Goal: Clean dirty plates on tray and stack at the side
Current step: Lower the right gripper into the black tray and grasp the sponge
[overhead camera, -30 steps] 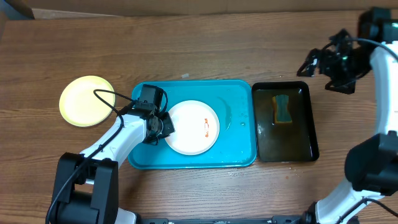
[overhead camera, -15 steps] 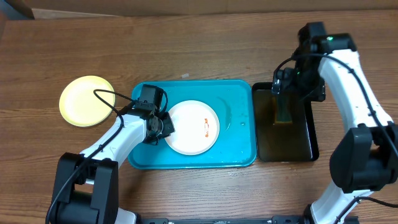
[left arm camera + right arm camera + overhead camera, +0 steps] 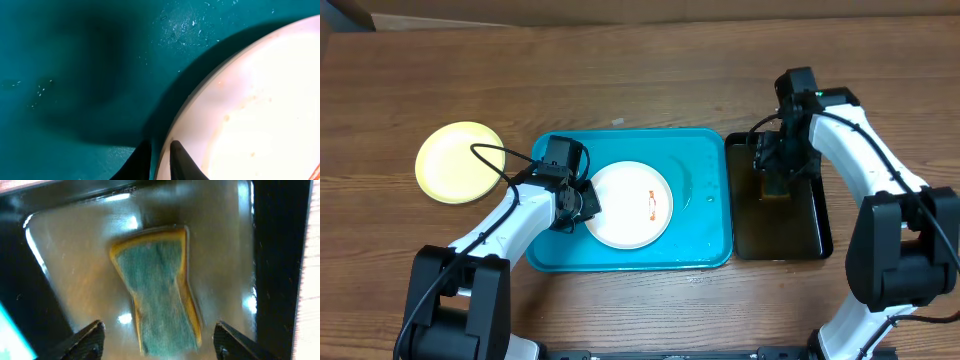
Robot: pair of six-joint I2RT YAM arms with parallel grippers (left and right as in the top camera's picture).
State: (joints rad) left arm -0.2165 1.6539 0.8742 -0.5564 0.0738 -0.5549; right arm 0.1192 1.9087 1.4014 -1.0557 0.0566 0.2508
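Note:
A white plate point(image 3: 630, 204) with an orange-red smear lies in the turquoise tray point(image 3: 700, 160). My left gripper point(image 3: 584, 200) is shut on the plate's left rim; the left wrist view shows its fingers point(image 3: 161, 159) pinching the rim of the plate point(image 3: 250, 110) over the tray floor point(image 3: 75, 75). A pale yellow plate point(image 3: 459, 162) lies on the table left of the tray. My right gripper point(image 3: 775, 165) hangs open over the black tray point(image 3: 810, 225); its fingers point(image 3: 159, 340) straddle the green and yellow sponge point(image 3: 160, 300) without touching it. A third plate is not in view.
The black tray point(image 3: 280, 255) holds shallow water and sits against the turquoise tray's right side. A wet patch point(image 3: 705, 200) shows on the turquoise tray's right part. Bare wooden table point(image 3: 620, 70) lies behind both trays.
My right arm has swung in from the far right and come down over the black tray, above the sponge. My left gripper and the white plate have not moved.

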